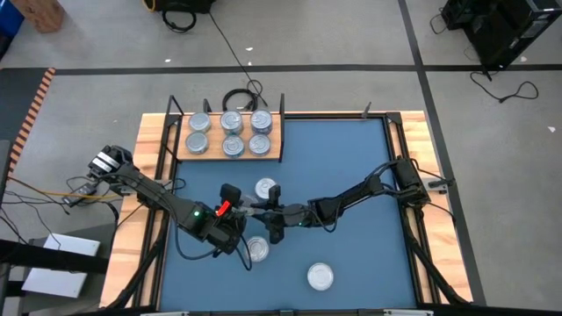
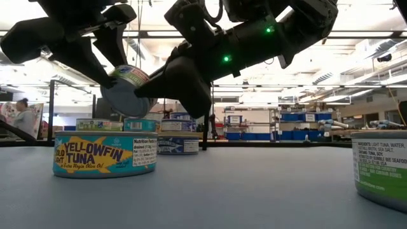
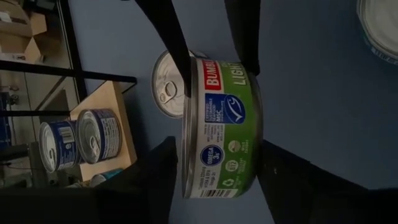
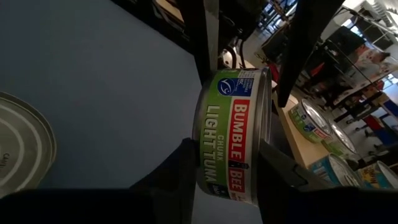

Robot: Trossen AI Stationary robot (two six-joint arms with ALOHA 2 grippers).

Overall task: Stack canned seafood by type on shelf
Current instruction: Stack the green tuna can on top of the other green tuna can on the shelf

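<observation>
A green-labelled Bumble Bee can [image 3: 221,124] hangs on edge above the blue mat [image 1: 351,158], between both grippers at mid-table. My right gripper [image 4: 227,143] reaches in from the right and is shut on it. From the left, my left gripper [image 3: 217,142] meets it with its fingers open, one on either side of the same can. I cannot tell whether they touch it. In the low view the can [image 2: 127,89] shows tilted in the air. Several cans [image 1: 233,132] rest on their bases on the wooden shelf [image 1: 277,151] at the far edge. My right gripper pinches the can between its two fingers, one on the base [image 4: 200,130] and one on the pull-tab lid [image 4: 268,134]. The fingers come nearly level from the table's right. The can stands on edge, its label outward, lifted clear of the mat.
Three loose cans lie on the mat: one [image 1: 266,188] just beyond the grippers, one [image 1: 257,249] under them toward the near edge, and one [image 1: 320,276] at the near right. A black cable coil [image 1: 239,98] lies behind the shelf.
</observation>
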